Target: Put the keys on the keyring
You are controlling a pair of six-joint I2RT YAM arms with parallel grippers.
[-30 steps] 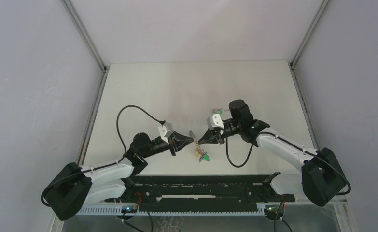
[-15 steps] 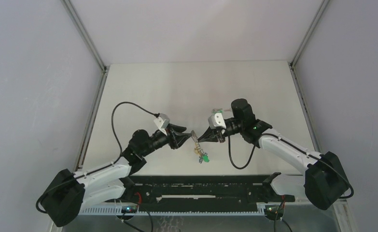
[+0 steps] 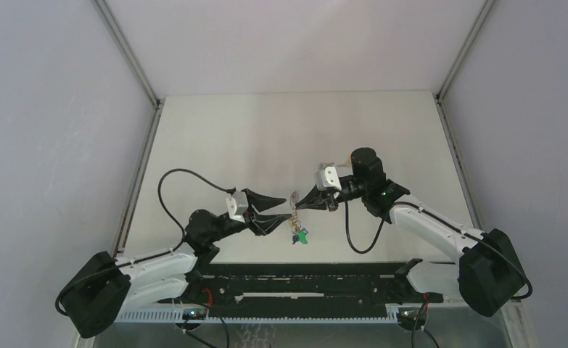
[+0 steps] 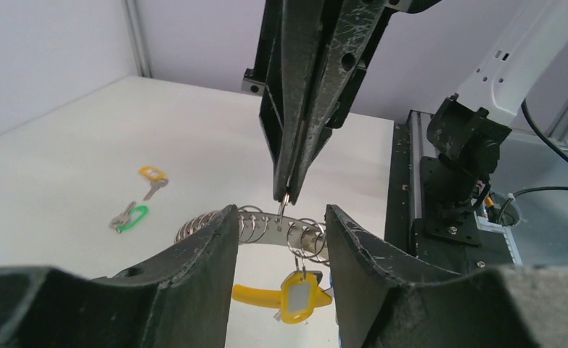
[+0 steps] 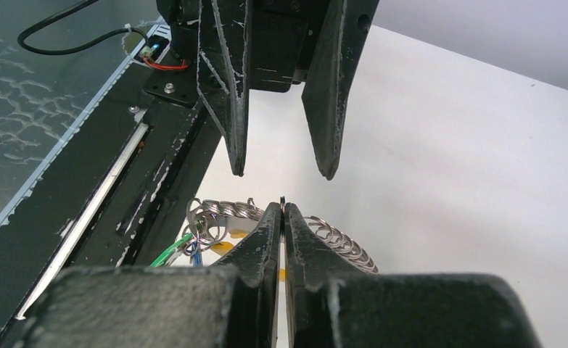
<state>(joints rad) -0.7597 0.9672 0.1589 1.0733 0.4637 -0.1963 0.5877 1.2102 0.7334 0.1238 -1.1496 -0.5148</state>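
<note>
The keyring point(image 4: 266, 226), a silvery band strung with small split rings, hangs in the air from one ring pinched by my right gripper point(image 4: 284, 197), which is shut. A yellow-tagged key point(image 4: 298, 296) dangles under it. In the right wrist view the shut gripper point(image 5: 282, 208) hides the middle of the keyring point(image 5: 339, 239), and green and blue keys point(image 5: 183, 250) hang at its left end. My left gripper point(image 4: 281, 217) stands open just short of the ring, touching nothing. From above, the left gripper point(image 3: 282, 208) faces the right gripper point(image 3: 300, 206) across the keyring point(image 3: 294, 210). Two loose keys, yellow point(image 4: 152, 174) and green point(image 4: 132, 216), lie on the table.
The black rail point(image 3: 302, 279) with the arm bases runs along the near edge, close under the hanging keys. Grey walls close in the white table point(image 3: 281, 130) on three sides. A black cable point(image 3: 179, 177) loops above the left arm.
My left gripper has opened, let go of the keyring and risen a little. The right gripper has kept its grip and shifted slightly, with the ring now hanging from it alone.
</note>
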